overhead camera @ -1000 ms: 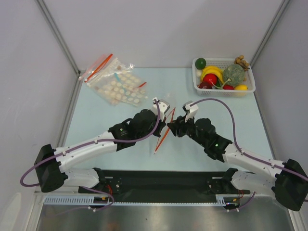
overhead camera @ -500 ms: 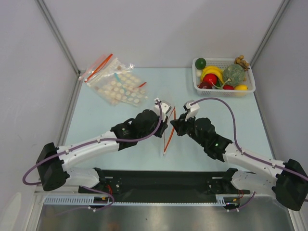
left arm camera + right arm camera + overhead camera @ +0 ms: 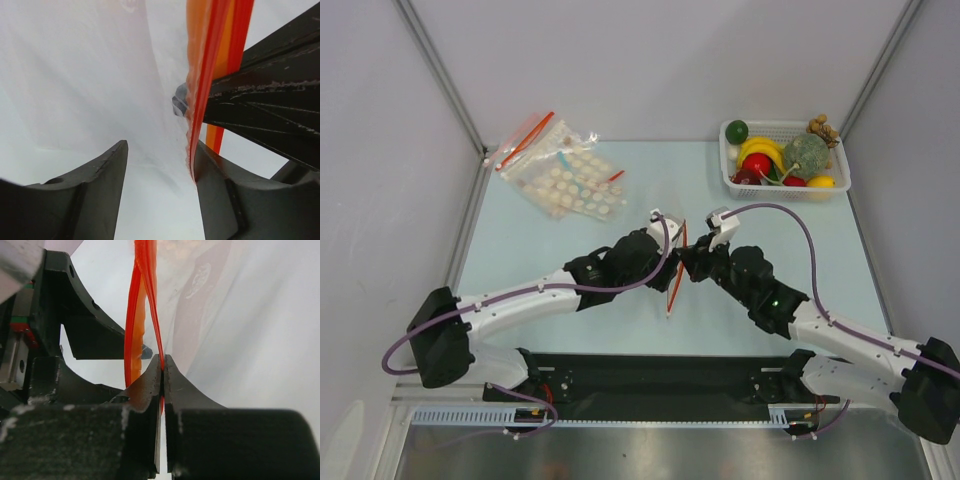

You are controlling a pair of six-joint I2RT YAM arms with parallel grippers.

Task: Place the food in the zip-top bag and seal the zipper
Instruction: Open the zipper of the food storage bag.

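- Since a second ago the left gripper (image 3: pixel 671 266) has barely moved sideways but has let its fingers part. The right gripper (image 3: pixel 688 260) has pinched shut. The zipper (image 3: pixel 671 298) has swung from a slant to nearly upright in the top view.
- Far left, rear: disc-patterned bags (image 3: pixel 563 175) lie on the table (image 3: pixel 520 260), well apart from both arms. They are not part of this job.
- Left gripper: fingers (image 3: pixel 95 190) stand apart with nothing clamped between them. The red strip lies against the inner face of one finger only.
- Centre: the zip-top bag (image 3: pixel 205 295) sits between the two grippers over the middle of the table. Its clear film is barely legible from above, so I cannot tell whether it is lifted off the surface. In the right wrist view the red lips look parted above the pinch, but how wide the mouth stands cannot be told.
- Right gripper: fingers are together, clamped on one lip of the zipper.
- Far right, rear: the basket (image 3: pixel 841 176) holds all the food. This is the grey-green ball (image 3: pixel 806 153), red round fruit (image 3: pixel 757 165), dark red piece (image 3: pixel 745 178) and dark green ball (image 3: pixel 737 130). They sit beside the bananas (image 3: pixel 761 148) and grape bunch (image 3: pixel 820 126).
- Progress, as a judgement: nothing is bagged yet, and the work is at the mouth-opening stage. Every food piece has yet to be carried from the basket into the bag, and the zipper then pressed shut along its full width.
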